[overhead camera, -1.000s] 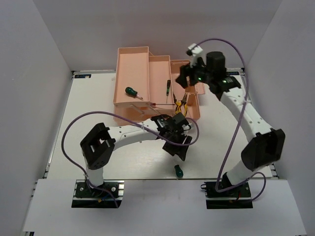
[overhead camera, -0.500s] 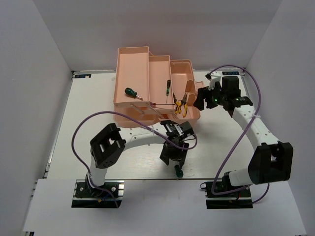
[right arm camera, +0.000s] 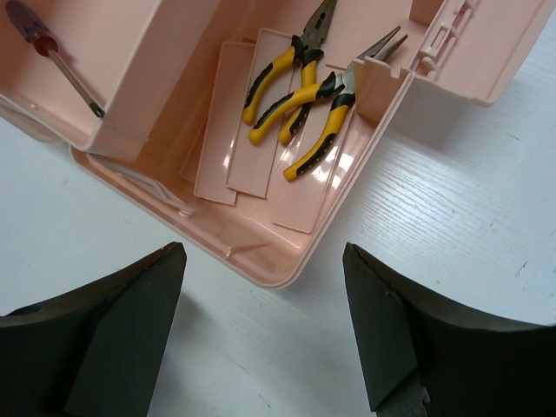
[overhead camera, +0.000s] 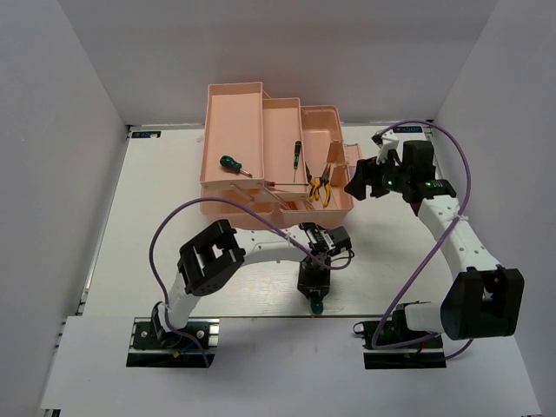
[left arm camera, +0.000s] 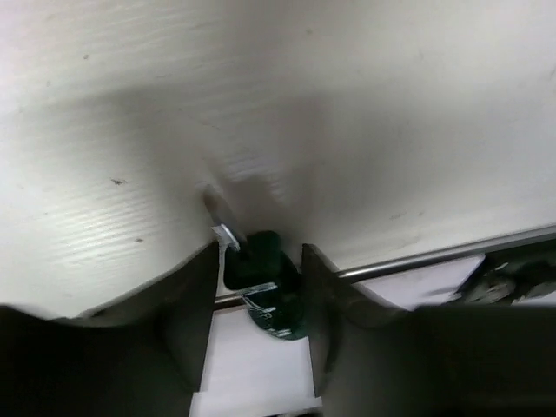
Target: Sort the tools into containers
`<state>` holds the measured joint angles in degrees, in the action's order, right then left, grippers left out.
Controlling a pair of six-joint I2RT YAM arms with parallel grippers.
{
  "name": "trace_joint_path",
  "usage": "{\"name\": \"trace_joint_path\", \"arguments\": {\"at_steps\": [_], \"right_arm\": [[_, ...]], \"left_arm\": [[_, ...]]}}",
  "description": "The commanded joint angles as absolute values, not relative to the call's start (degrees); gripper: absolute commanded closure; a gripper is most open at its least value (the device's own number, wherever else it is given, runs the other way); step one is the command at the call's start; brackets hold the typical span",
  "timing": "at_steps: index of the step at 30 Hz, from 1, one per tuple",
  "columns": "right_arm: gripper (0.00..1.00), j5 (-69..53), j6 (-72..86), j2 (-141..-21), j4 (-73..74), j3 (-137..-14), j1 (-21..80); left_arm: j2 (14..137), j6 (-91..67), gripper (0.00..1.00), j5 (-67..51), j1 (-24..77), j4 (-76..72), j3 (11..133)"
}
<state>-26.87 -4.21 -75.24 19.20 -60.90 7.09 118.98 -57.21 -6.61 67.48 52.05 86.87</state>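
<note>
while the left gripper (left arm camera: pixel 259 254) straddles a green stubby screwdriver (left arm camera: pixel 271 300) with fingers spread, the right gripper (right arm camera: pixel 262 259) hangs wide apart beside the toolbox (right arm camera: pixel 300 200) holding two yellow-handled pliers (right arm camera: pixel 276 78).

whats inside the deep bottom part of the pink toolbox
Two yellow-and-black pliers lie crossed on loose flat pink panels. The raised tray covers part of the bottom, so anything beneath it is hidden.

Nothing legible in any of my views - the pale label (left arm camera: pixel 257 292) on the green screwdriver (left arm camera: pixel 276 317) is a blur, and the dark stickers (overhead camera: pixel 148 134) at the table's (overhead camera: pixel 156 200) far corners are too small to read.
</note>
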Motion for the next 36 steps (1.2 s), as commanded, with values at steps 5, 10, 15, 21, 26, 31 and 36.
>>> {"name": "trace_joint_path", "arguments": {"at_steps": [5,10,15,21,26,31,36], "right_arm": [[0.21,-29.5,-3.6,-72.3,18.1,-59.5,5.3],[0.39,-31.4,-5.7,-71.8,20.1,-59.0,4.7],[1.00,-34.6,-11.9,-70.0,22.3,-57.1,4.3],[0.70,-38.1,-19.1,-69.0,24.5,-52.5,4.5],[1.00,-42.5,-22.9,-76.8,39.1,-61.1,4.7],[0.58,-51.4,-28.6,-75.0,38.9,-62.7,5.9],[0.12,-63.2,-49.3,-74.0,44.2,-66.0,9.8]], "left_arm": [[118.7,-56.7,0.81,-1.2,69.7,56.2,92.3],[114.9,-50.2,0.94,5.5,70.2,60.4,100.8],[105.8,-42.5,0.97,17.6,66.5,63.5,112.5],[101.8,-36.6,0.95,31.5,51.5,65.1,120.2],[102.2,-30.1,0.94,28.4,38.0,55.9,120.1],[110.4,-24.8,0.91,20.9,28.5,55.1,129.5],[113.6,-23.6,0.36,15.7,25.5,54.8,129.5]]}}
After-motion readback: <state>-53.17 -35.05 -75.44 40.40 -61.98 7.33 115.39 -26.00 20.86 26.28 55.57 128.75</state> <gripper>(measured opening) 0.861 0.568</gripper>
